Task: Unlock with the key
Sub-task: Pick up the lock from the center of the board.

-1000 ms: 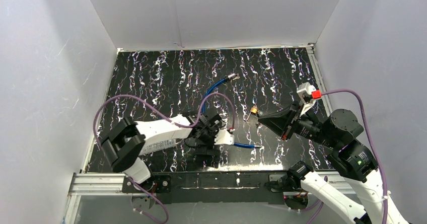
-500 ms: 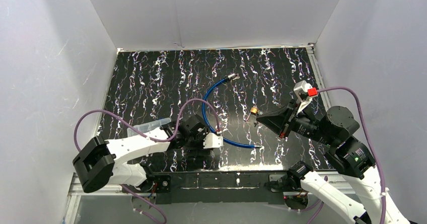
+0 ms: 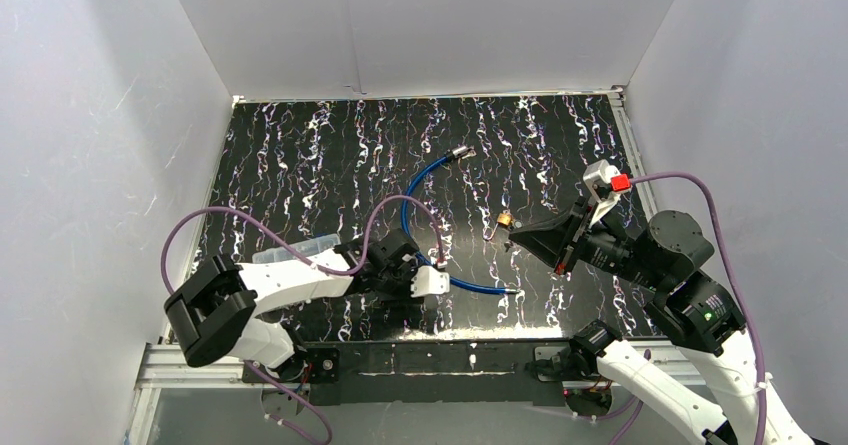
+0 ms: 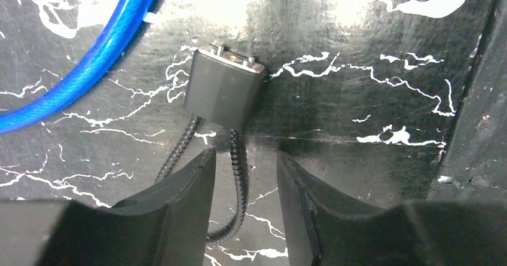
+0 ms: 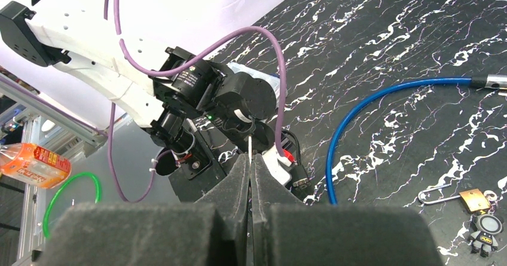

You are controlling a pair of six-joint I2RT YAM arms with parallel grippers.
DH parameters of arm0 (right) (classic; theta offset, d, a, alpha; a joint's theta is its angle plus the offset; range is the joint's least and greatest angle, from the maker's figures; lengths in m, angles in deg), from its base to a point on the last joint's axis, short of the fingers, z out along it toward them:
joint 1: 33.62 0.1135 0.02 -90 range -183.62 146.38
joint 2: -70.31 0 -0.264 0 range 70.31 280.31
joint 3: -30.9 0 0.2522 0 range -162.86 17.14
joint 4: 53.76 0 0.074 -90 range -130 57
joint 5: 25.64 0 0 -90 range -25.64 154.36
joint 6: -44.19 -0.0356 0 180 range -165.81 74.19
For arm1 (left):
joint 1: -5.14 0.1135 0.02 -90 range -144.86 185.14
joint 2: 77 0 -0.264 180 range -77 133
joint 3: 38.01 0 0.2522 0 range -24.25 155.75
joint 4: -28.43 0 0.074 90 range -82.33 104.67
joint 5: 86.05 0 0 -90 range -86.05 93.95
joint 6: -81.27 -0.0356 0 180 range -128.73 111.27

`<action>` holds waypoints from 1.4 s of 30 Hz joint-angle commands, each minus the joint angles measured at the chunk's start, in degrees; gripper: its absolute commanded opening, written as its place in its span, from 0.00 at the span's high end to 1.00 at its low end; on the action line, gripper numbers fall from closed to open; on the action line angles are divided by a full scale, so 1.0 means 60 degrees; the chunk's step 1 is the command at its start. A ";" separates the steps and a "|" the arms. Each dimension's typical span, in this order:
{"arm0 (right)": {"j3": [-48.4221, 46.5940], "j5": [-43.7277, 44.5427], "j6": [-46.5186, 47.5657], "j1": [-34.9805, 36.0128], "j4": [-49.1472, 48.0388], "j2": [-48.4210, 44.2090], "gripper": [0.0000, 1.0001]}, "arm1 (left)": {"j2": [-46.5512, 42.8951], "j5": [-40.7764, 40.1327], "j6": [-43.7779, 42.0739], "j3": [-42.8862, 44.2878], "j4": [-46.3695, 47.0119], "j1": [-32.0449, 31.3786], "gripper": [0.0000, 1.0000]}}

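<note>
The lock is a small black block lying on the marbled black table, with a loop of braided black cable running out of it toward me. My left gripper hangs low over that loop, jaws partly open, one cable strand between the fingers with a gap on each side. From above, the left gripper sits near the table's front edge and covers the lock. My right gripper is shut on the key, a thin pale blade seen edge-on. It hovers at the right, pointing toward the left arm.
A blue cable with metal ends curves across the middle of the table. A small brass padlock with a ring and fob lies by the right gripper's tip. White walls close three sides. An aluminium rail runs along the near edge.
The left gripper's jaws have narrowed around the cable strand. The left arm's elbow has swung left and lower, with the gripper drawn slightly left. The right arm has barely shifted.
</note>
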 commanded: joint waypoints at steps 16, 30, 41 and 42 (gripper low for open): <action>-0.0050 0.0123 0.0169 -0.0048 -0.0229 -0.0098 0.99 | 0.0645 0.0428 -0.0311 0.0147 0.0177 0.0049 0.64; -0.0153 0.0342 0.0334 -0.0046 -0.0074 -0.0152 0.99 | 0.0382 0.0758 -0.0658 0.1485 -0.1498 0.0240 1.00; -0.1070 -0.0655 0.1785 -0.0042 0.0480 0.0808 0.99 | 0.0348 0.6205 -0.0999 0.9651 -1.0366 0.2263 1.00; -0.1164 -0.0925 0.1925 -0.0037 0.0350 0.0900 0.99 | 0.0755 0.6598 -0.1135 1.0736 -1.1539 0.2363 1.00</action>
